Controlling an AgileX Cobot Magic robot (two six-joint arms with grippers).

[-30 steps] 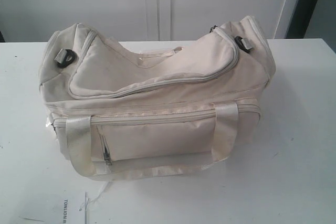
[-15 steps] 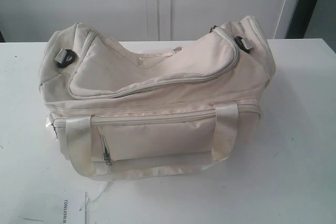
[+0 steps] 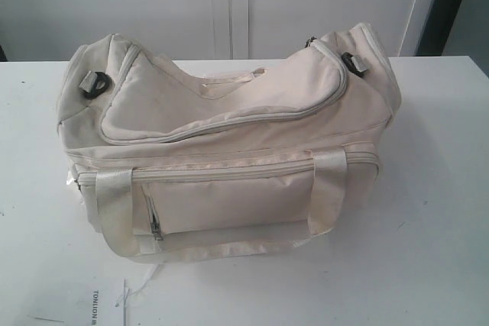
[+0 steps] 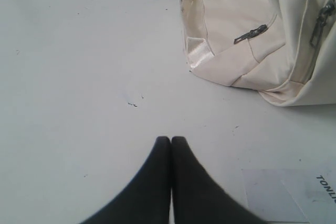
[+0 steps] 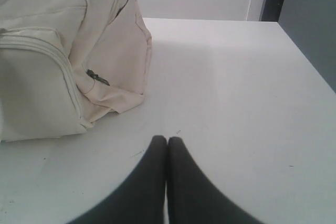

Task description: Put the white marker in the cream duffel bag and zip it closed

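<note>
The cream duffel bag (image 3: 229,150) sits in the middle of the white table, its curved top flap lying zipped along the seam and its front pocket facing the camera. One end of the bag (image 4: 252,40) shows in the left wrist view, the other end (image 5: 68,61) in the right wrist view. My left gripper (image 4: 171,139) is shut with nothing in it, high over bare table short of the bag. My right gripper (image 5: 167,139) is shut and empty too, over the table beside the bag's other end. Neither gripper appears in the exterior view. The white marker is out of view.
A white paper label (image 3: 95,303) with dark print lies on the table (image 3: 435,250) in front of the bag, also seen as a label (image 4: 294,198) near the left gripper. A pale wall and a dark door edge (image 3: 451,5) stand behind the table.
</note>
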